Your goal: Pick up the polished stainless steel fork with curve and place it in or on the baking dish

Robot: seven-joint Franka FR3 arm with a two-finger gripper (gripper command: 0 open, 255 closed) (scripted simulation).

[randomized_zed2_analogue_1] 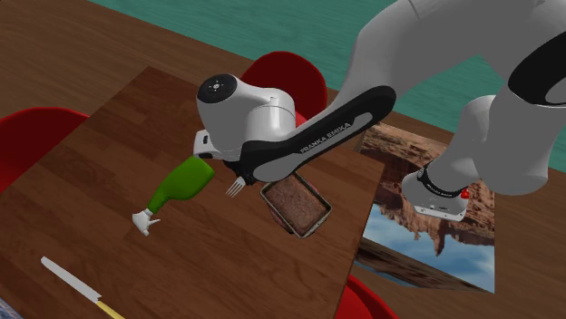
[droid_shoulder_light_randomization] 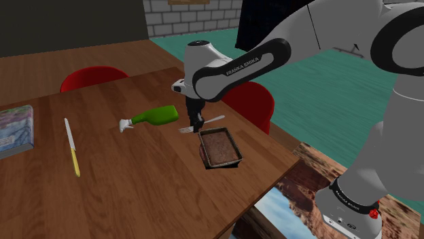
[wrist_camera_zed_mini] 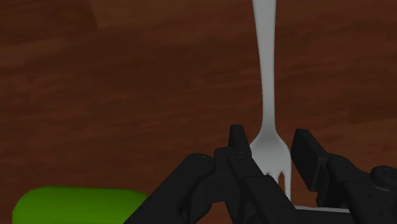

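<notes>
Fork (wrist_camera_zed_mini: 272, 149): pale grey, smooth, slender tapering handle

The fork (droid_shoulder_light_randomization: 204, 123) lies on the worktop (droid_shoulder_light_randomization: 136, 190) directly beneath the tool (droid_shoulder_light_randomization: 197, 126). The baking dish (droid_shoulder_light_randomization: 202, 146) sits just beside the tool, towards the stand. The bottle (droid_shoulder_light_randomization: 155, 116) lies near the tool's opposite side, and the knife (droid_shoulder_light_randomization: 71, 146) lies well beyond it.

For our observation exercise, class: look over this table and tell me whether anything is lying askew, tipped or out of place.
The green bottle lies tipped on its side on the table, its white cap pointing away from the baking dish. Nothing looks spilled or damaged.
</notes>
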